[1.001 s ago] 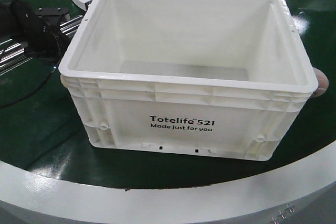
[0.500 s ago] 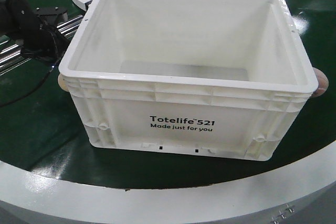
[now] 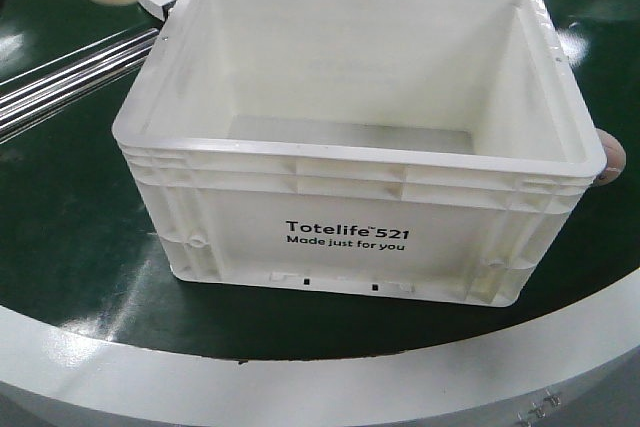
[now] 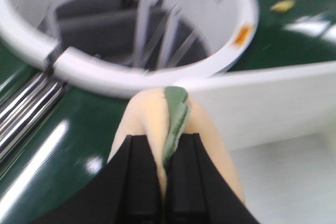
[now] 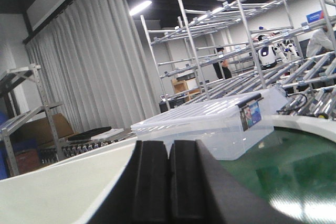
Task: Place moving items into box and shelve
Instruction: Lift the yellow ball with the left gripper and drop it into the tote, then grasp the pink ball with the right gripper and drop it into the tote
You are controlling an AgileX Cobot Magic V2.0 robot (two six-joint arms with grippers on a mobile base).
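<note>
Ok, left gripper (image 4: 164,148) is clamped on the pale yellow fruit (image 4: 210,145). Its fingers (image 4: 142,177) are narrow and pinch right along the green mark (image 4: 176,111). In the front view that fruit hangs in the air off the far-left corner of the box (image 3: 300,155), outside the rim and not yet over the opening. The part of the box floor that shows is bare; the near strip is hidden by the front wall.

Step in hand, as I read it: carry, then drop-in. Notes:
- The left wrist view is blurred and the grip is a thin pinch on a rounded body, so it could slip. Keep the traverse smooth, no jerks.
- Clear the ribbed rim with margin, then centre over the opening.
- Go down inside the walls and release low. A round thing will roll or bounce if let go high.

Right gripper (image 5: 169,150) has its fingers pressed together with nothing between them, held well above the table.

The reddish-pink fruit (image 3: 612,159) sits just beside the box's right side on the green table (image 3: 80,237), mostly hidden. Probably the right arm's job next.
</note>
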